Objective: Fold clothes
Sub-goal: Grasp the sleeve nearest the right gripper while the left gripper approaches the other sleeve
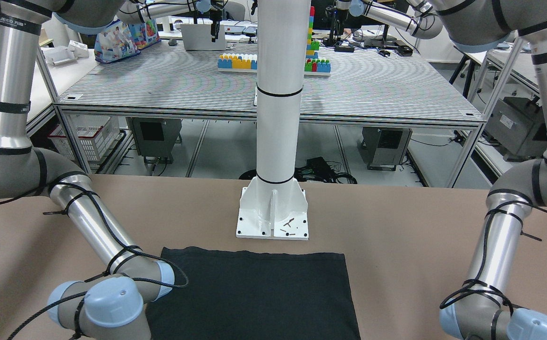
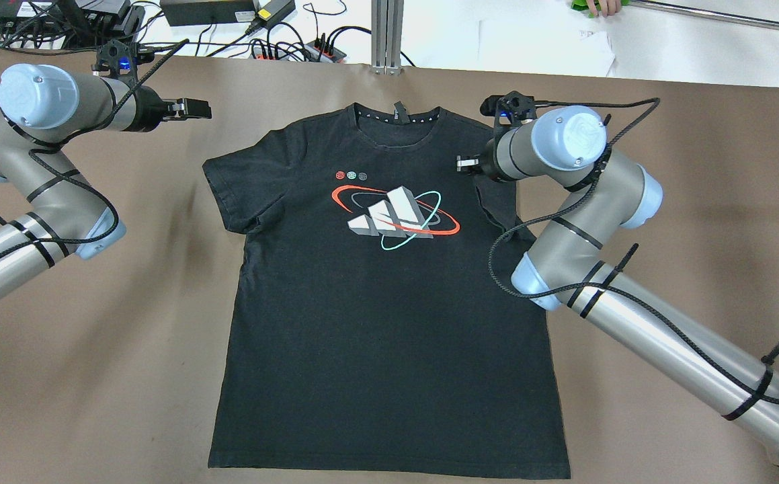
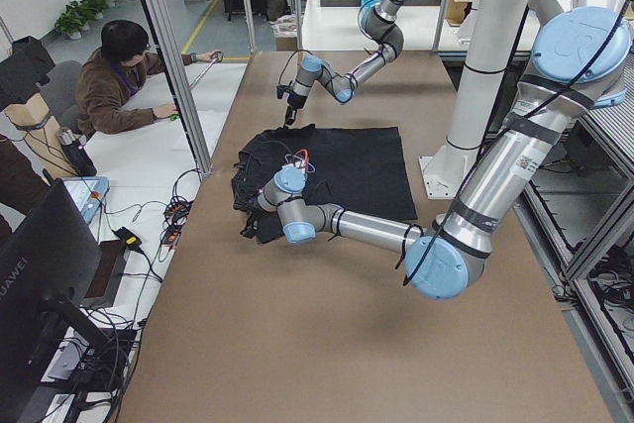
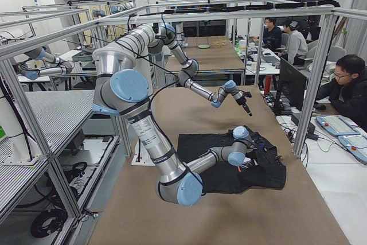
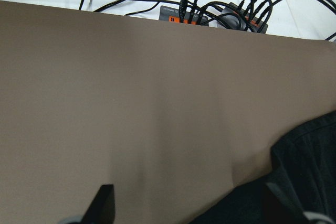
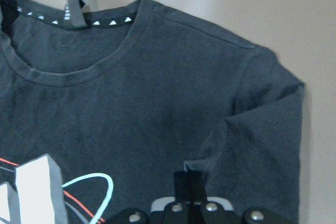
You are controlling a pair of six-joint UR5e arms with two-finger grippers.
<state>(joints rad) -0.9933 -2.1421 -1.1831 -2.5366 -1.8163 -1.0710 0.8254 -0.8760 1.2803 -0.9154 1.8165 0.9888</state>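
Note:
The clothes are one black T-shirt (image 2: 389, 316) lying flat and face up on the brown table, collar toward the far edge, with a white, red and teal logo (image 2: 396, 215) on the chest. Its hem shows in the front-facing view (image 1: 254, 293). My right gripper (image 2: 462, 163) is over the shirt's right shoulder. In the right wrist view its fingers (image 6: 189, 179) are together on the hem of the right sleeve (image 6: 252, 129), which rises in a fold toward them. My left gripper (image 2: 199, 108) is open and empty, left of the collar, over bare table (image 5: 131, 103).
Power strips and cables (image 2: 295, 47) lie along the table's far edge, with white sheets (image 2: 544, 47) beyond. The white pillar base (image 1: 272, 212) stands behind the shirt's hem. Operators sit past the far edge (image 3: 119, 76).

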